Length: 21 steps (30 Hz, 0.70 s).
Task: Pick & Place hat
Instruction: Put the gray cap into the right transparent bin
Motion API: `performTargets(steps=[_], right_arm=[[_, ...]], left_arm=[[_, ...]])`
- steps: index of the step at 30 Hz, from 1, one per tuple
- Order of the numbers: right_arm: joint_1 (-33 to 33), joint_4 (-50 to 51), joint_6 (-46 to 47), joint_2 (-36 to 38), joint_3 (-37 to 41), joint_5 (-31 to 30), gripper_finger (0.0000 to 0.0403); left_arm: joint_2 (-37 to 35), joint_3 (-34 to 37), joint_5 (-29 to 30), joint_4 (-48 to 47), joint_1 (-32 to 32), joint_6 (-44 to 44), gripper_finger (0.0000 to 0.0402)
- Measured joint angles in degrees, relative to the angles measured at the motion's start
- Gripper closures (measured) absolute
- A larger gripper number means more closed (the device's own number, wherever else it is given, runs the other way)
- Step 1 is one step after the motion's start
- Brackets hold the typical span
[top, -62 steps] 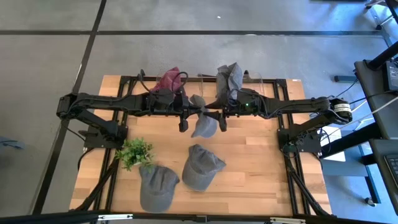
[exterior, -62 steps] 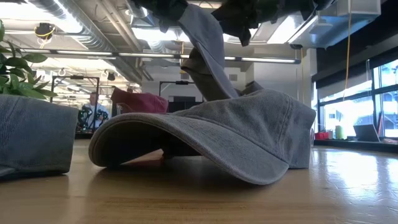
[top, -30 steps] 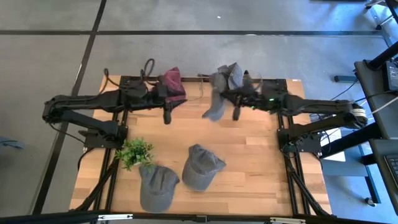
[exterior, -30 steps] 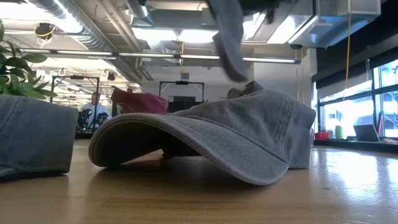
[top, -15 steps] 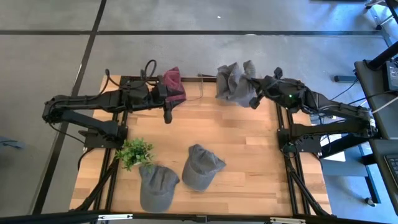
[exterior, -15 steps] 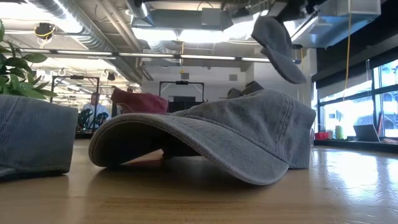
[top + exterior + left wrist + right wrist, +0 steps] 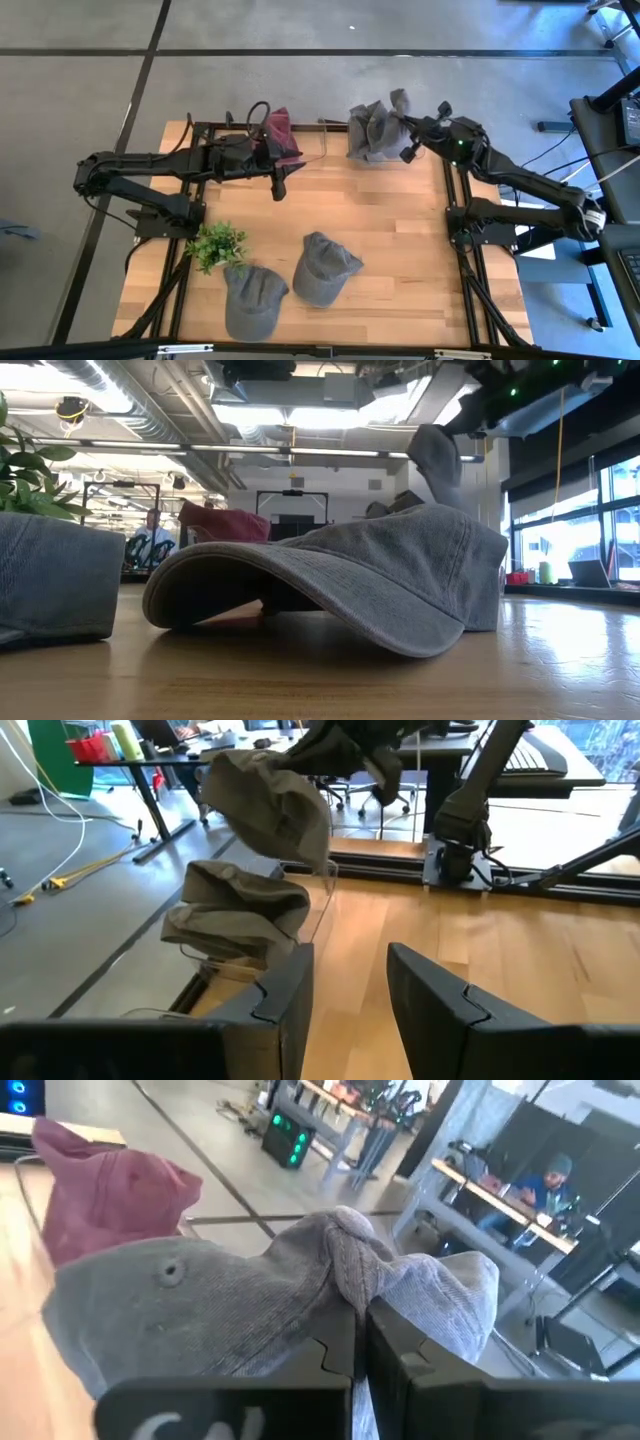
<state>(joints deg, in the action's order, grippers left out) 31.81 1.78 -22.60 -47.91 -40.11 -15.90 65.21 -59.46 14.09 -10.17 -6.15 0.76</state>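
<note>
My right gripper [image 7: 405, 138] is at the table's far edge, right of centre, shut on a grey hat [image 7: 392, 112]. That hat hangs over a pile of grey hats [image 7: 365, 132] on a clear stand [image 7: 322, 905]. In the left wrist view the held hat [image 7: 268, 808] shows above a lower one [image 7: 235, 915]. A red hat [image 7: 279, 133] sits at the far edge, left of centre. Two more grey hats [image 7: 324, 266] [image 7: 250, 298] lie crown up near the front edge. My left gripper [image 7: 278, 187] stands open beside the red hat, holding nothing. My right gripper pinches a bunched fold of the grey hat's crown [image 7: 345, 1270] between its two fingers. The fingers [image 7: 388, 1342] come in about level, from the table's right side. The hat droops ahead of and below the fingers, above the pile; I cannot tell whether it touches the pile.
A small green plant [image 7: 215, 245] stands front left, next to the nearest grey hat. The wide wooden tabletop [image 7: 400, 215] lies between the arms and the front hats. Black frame rails [image 7: 457, 240] run along both sides.
My right gripper has swung from over the table's middle toward the far right, rolling its wrist. It has carried the grey hat, which hung free, over the grey pile. My left gripper has edged a little toward the table's left, still open.
</note>
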Motion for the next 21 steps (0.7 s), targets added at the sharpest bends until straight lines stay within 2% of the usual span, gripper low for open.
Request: performTargets(steps=[7,14,19,21], right_arm=[[5.89,-10.22,-0.21,-3.20,7.77,3.91,0.0391],[8.98,-24.56,0.10,-5.28,13.12,4.66,0.0391],[10.21,-22.98,5.79,-7.58,13.28,10.69,0.0391],[10.19,-22.58,5.89,-9.19,13.28,11.18,0.0391]], left_arm=[[-0.02,0.00,0.00,0.07,0.00,-2.95,0.0276],[-0.02,0.00,0.19,0.07,0.00,-3.20,0.0276],[-0.02,0.00,2.70,0.07,0.00,-3.17,0.0276],[-0.02,0.00,3.21,0.07,0.00,-3.06,0.0276]])
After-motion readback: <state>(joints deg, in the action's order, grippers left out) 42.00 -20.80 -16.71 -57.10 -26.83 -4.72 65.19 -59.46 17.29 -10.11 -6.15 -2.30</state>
